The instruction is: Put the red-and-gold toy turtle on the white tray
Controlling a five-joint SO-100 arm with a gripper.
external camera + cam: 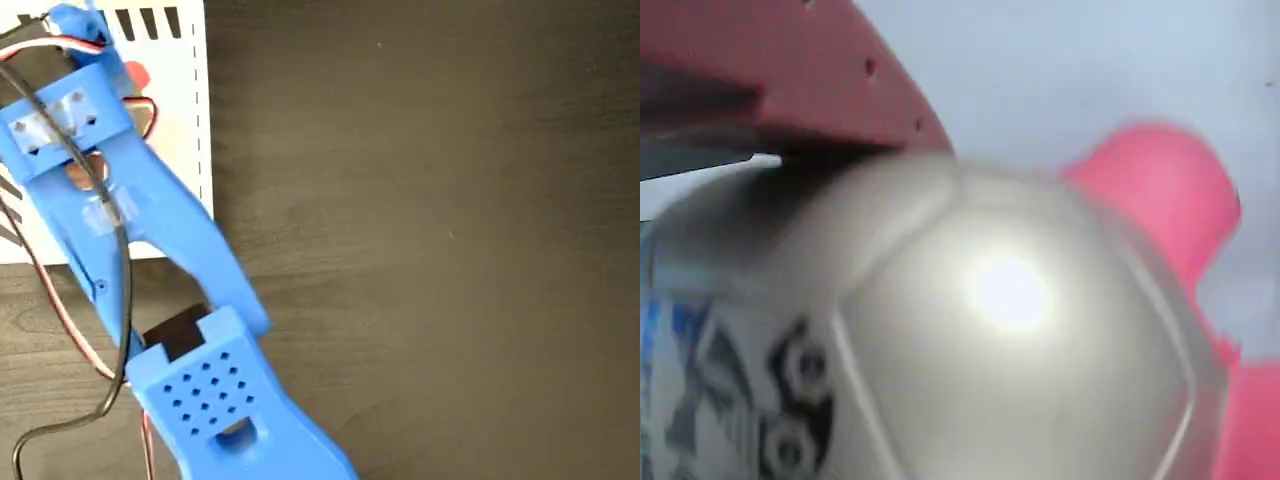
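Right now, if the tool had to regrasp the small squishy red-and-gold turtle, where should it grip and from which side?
Probably across the shiny domed shell, coming from above. In the wrist view the dome is the broadest part, while the red limbs look small and soft. In the fixed view the blue arm hides most of the turtle, over the flat white tray.

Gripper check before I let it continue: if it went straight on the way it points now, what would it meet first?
Probably the red-and-gold toy turtle: its shell fills the wrist view against the gripper, over the white tray.
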